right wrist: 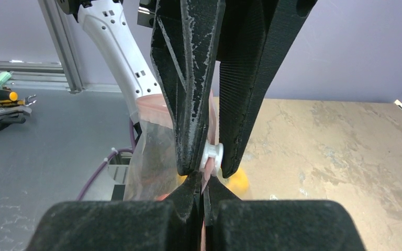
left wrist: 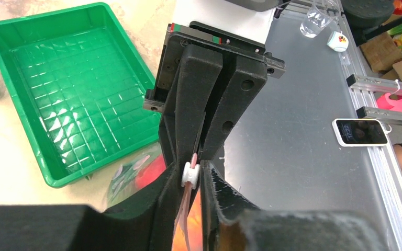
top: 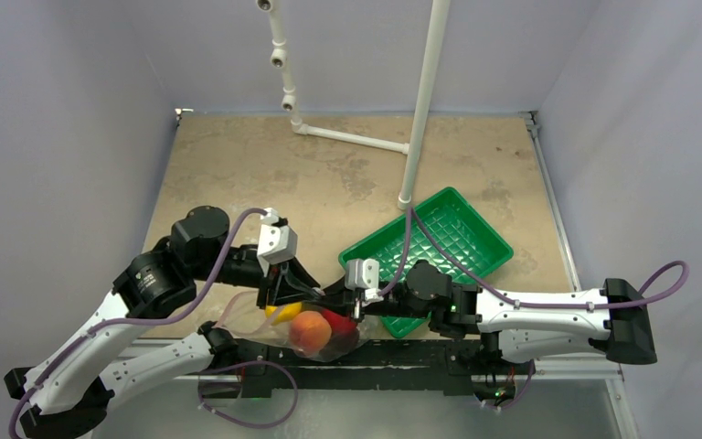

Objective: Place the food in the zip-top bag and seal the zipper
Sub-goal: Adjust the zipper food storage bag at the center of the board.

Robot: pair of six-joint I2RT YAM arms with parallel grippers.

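Observation:
The clear zip-top bag [top: 254, 315] hangs between my two grippers at the table's near edge. Through it show a peach [top: 311, 330], a red tomato [top: 337, 320] and a yellow piece [top: 281, 313]. Its pink zipper [left wrist: 186, 209] runs upright between the fingers. In the left wrist view my left gripper [left wrist: 191, 180] is shut on the zipper's white slider [left wrist: 190, 175]; from above it [top: 327, 294] points right. My right gripper [right wrist: 204, 206] is shut on the pink strip just beside the slider [right wrist: 212, 157], tip to tip with the left one [top: 351, 304]. Orange food [left wrist: 193, 225] glows below.
An empty green ribbed tray [top: 457, 229] lies just behind my right gripper, also in the left wrist view [left wrist: 73, 78]. A white pipe post [top: 420, 110] stands behind it. A grey metal bench [left wrist: 293, 130] with a phone [left wrist: 360, 132] lies past the table's near edge.

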